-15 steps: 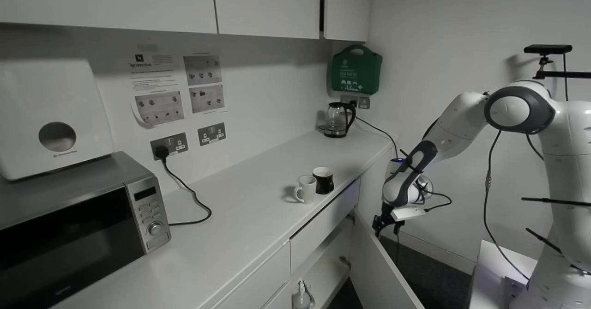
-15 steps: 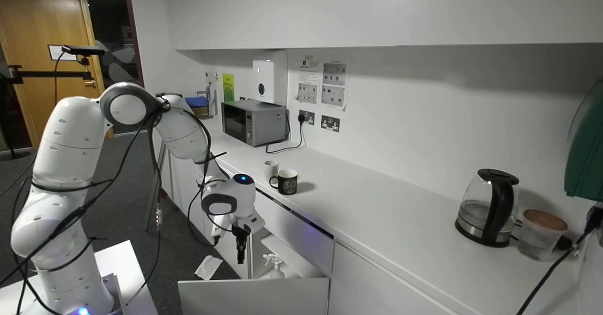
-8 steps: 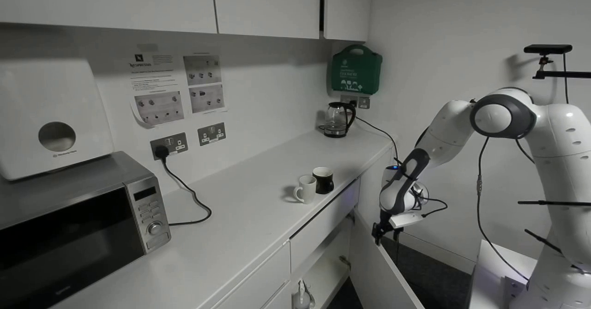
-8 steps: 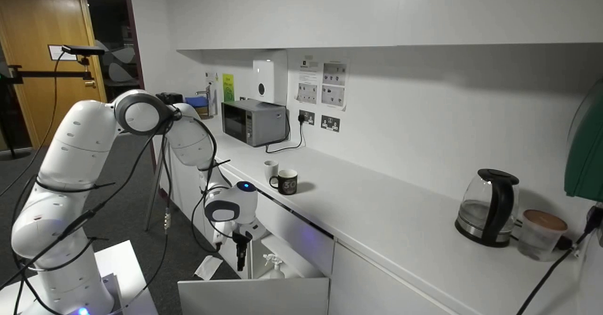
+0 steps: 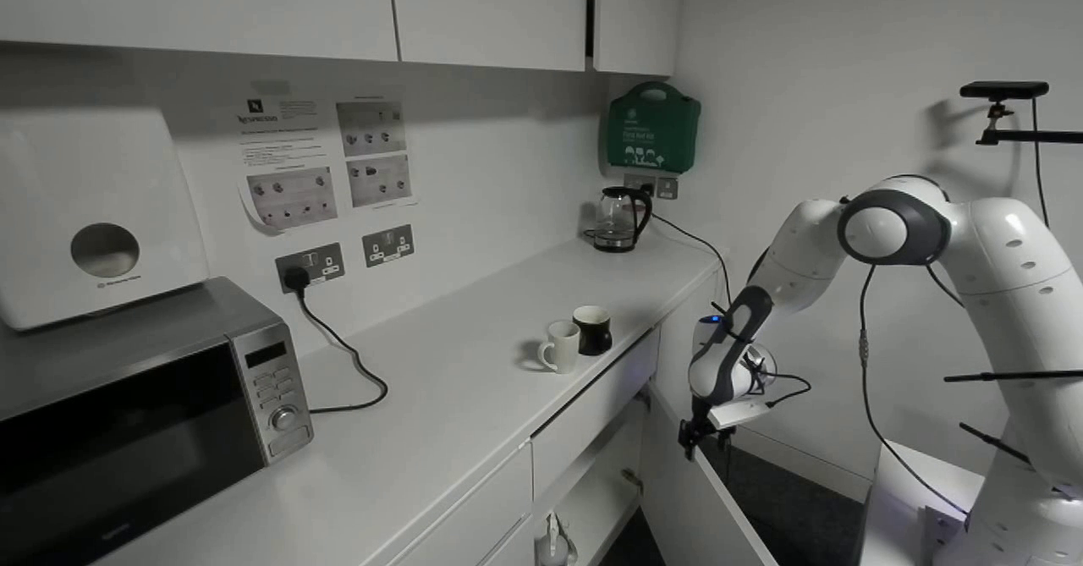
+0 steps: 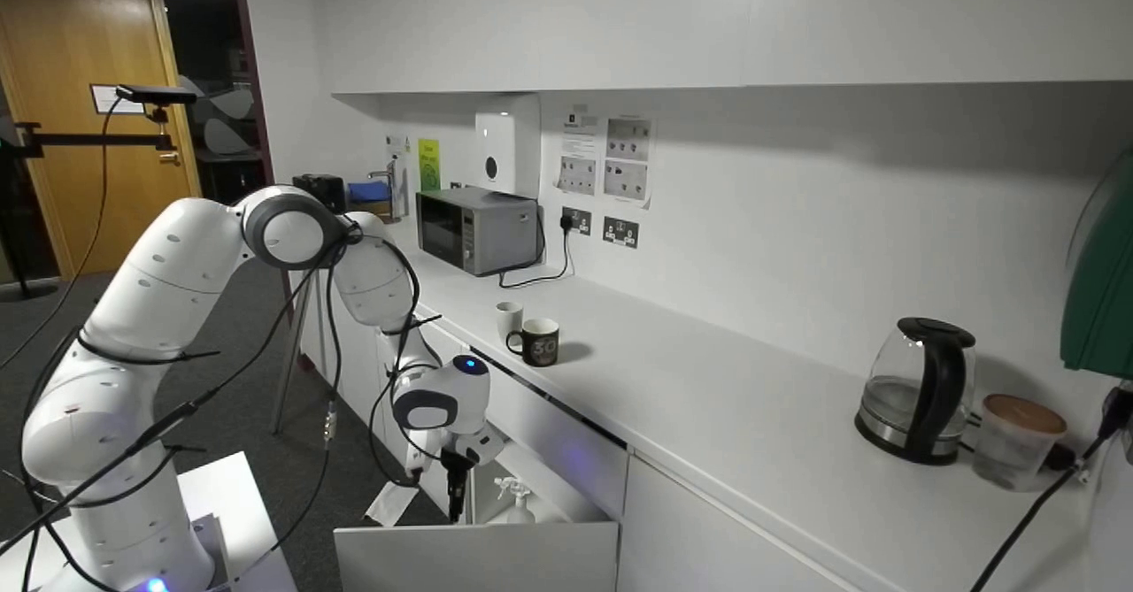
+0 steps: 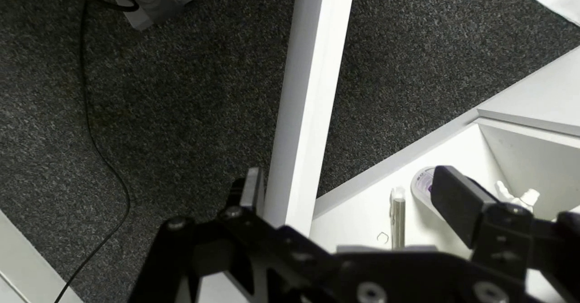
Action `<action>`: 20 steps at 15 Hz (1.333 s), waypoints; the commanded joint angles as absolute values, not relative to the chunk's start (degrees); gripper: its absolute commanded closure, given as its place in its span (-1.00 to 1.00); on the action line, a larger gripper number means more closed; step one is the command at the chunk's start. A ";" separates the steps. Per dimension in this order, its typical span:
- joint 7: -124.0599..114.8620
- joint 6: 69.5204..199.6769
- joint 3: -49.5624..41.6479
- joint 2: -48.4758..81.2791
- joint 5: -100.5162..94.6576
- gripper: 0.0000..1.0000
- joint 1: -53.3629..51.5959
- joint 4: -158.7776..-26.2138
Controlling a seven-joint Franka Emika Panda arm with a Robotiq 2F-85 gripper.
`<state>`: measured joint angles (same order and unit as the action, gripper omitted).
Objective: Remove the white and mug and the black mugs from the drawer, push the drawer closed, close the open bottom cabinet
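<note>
Hand (image 7: 351, 187) unclenched: fingers (image 7: 251, 192) spread wide, nothing grasped. Top edge of the cabinet door (image 7: 308, 99) runs between them, nearer one finger; touching or not, can't tell. Only the wrist view shows that spacing clearly; exterior views give the hand small and dark. Bottom cabinet (image 5: 602, 494) open in all three views, spray bottle (image 6: 520, 511) inside. Wrist view also has a purple-labelled item (image 7: 422, 186) in there, partly behind a finger, can't tell what.

White mug (image 5: 562, 346) and black mug (image 5: 594, 335) upright on the counter (image 5: 474, 363), just beside each other, contact unclear; in both exterior views, outside the wrist view. White "30" print (image 6: 545, 346) on the black mug reads only in an exterior view. Drawer (image 5: 596, 414) looks closed, dark slot along its top.

Counter is long and white, against a pale wall (image 5: 508, 143). Microwave (image 6: 487, 231) and kettle (image 6: 916, 393) stand on it well apart, mugs between, both exterior views. Brown-lidded tub (image 6: 1016, 443) near the kettle, only in an exterior view. Wall cabinets (image 5: 491, 12) above; green first aid kit (image 5: 653, 130) on the wall, whole only in an exterior view. Printed sheets (image 5: 292, 198) above sockets (image 5: 388, 245). Dark carpet (image 7: 181, 113) underfoot, white sheet (image 6: 392, 502) lying on it, seen in the wrist view and an exterior view. Wooden door (image 6: 137, 172) at the back in an exterior view.
</note>
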<state>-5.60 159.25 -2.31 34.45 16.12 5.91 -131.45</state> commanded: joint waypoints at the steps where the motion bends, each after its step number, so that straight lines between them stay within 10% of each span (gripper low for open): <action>1: -7.57 159.40 -3.57 36.86 14.38 -1.00 5.27 -129.34; 20: -6.51 156.24 -1.49 44.82 15.80 -1.00 7.60 -121.11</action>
<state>-5.60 158.85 -2.72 44.36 16.02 6.00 -122.93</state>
